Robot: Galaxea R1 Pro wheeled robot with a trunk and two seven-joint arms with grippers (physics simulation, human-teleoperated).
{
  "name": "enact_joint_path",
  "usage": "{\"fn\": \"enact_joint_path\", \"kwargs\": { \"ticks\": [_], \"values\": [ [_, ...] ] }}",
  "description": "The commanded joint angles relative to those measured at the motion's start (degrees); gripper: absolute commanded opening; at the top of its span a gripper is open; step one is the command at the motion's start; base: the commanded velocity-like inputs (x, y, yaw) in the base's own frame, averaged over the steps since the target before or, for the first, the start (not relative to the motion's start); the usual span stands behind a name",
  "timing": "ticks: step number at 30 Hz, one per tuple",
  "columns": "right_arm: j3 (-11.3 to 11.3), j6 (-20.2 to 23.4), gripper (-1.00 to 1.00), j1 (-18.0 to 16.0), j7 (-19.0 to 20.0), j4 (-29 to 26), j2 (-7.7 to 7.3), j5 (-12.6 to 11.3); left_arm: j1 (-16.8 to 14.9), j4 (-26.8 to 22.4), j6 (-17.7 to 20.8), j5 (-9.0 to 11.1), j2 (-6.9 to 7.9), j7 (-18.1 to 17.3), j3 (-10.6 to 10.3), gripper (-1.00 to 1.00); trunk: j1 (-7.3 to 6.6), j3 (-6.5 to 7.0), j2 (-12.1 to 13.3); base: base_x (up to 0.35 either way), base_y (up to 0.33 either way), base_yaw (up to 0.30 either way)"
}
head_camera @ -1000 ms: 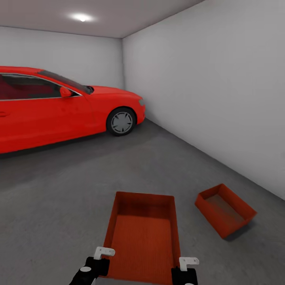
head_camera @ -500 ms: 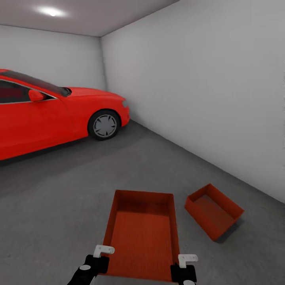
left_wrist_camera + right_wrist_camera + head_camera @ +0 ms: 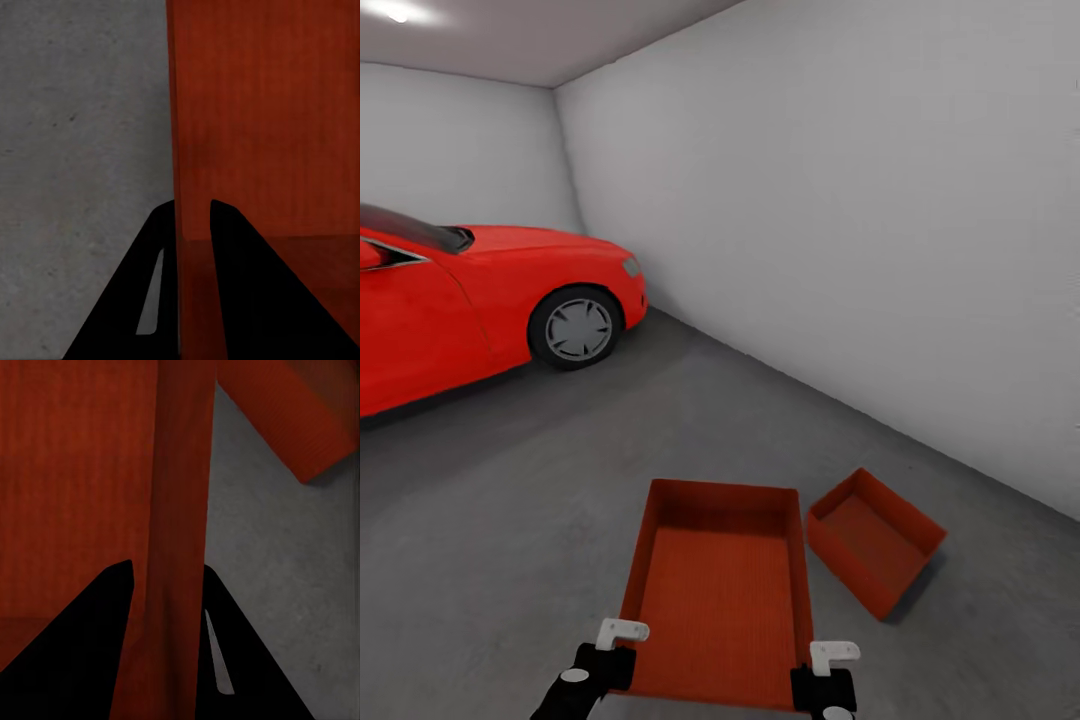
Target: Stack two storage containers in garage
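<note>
In the garage, the left pincer (image 3: 622, 634) and right pincer (image 3: 834, 655) each clamp a side wall of the held storage container (image 3: 720, 590) above the grey floor (image 3: 510, 520). The second container (image 3: 872, 540) sits tilted on the floor just beside its far right corner, near the white wall (image 3: 840, 230). A red car (image 3: 470, 300) stands far left.

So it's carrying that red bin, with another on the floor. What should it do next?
Probably swing a little further right and carry the held bin over the floor bin. Both pincers, left and right, grip its side walls, and the floor bin lies just to its right, not yet under it.
</note>
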Motion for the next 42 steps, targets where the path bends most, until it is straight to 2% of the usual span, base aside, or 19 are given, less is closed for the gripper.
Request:
{"fn": "enact_joint_path", "kwargs": {
  "ticks": [1,42],
  "values": [
    [-0.5,-0.2,-1.0,-0.5,-0.2,-0.1,-1.57,0.2,0.1,3.0,0.3,0.1,0.16,-0.9,-0.9,-1.0,0.04,-0.07,0.0,0.322,0.0,-0.239],
    [-0.5,-0.2,-1.0,-0.5,-0.2,-0.1,-1.57,0.2,0.1,2.9,0.3,0.1,0.19,-0.9,-0.9,-1.0,0.04,-0.07,0.0,0.322,0.0,-0.239]
  ]
}}
